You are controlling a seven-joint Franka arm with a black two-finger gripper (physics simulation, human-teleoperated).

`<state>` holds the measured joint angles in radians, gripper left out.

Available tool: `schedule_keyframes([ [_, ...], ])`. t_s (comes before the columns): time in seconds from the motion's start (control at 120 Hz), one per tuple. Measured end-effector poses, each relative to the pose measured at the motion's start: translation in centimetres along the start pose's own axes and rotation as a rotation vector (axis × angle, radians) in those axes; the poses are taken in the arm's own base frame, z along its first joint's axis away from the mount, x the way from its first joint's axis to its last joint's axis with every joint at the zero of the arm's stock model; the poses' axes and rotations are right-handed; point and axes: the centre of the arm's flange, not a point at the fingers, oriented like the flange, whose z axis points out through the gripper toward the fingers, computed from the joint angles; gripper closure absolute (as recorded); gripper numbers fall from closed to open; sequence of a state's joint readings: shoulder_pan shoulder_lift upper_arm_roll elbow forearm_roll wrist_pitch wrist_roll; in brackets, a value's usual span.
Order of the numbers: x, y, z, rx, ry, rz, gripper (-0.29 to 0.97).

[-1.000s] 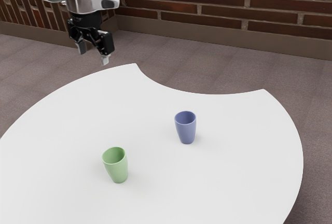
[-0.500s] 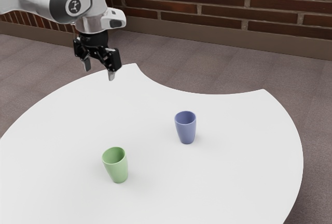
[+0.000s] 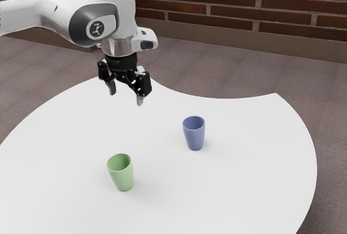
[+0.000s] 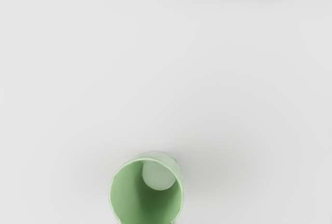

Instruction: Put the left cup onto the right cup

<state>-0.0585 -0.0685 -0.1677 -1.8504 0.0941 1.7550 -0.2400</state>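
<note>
Arm (image 3: 97, 17) swings in from the exterior view's upper left, and more of its white links now show in frame. Gripper (image 3: 126, 96) tracks right and down over both steps. It starts past the desk's (image 3: 244, 190) far edge, over the floor (image 3: 217, 71), reaches the rim, and now hangs above the white top. Gap to the green cup (image 3: 120, 171) and blue cup (image 3: 193, 132) shrinks; it's high and well apart from both.
</note>
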Motion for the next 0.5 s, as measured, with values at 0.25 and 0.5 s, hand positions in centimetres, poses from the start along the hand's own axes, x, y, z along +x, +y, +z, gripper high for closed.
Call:
schedule_keyframes([
  [0.25,-0.4,0.4,1.5,-0.021,-0.009,-0.064,0.00],
  [0.5,-1.3,2.4,3.5,-0.042,-0.017,-0.095,0.00],
])
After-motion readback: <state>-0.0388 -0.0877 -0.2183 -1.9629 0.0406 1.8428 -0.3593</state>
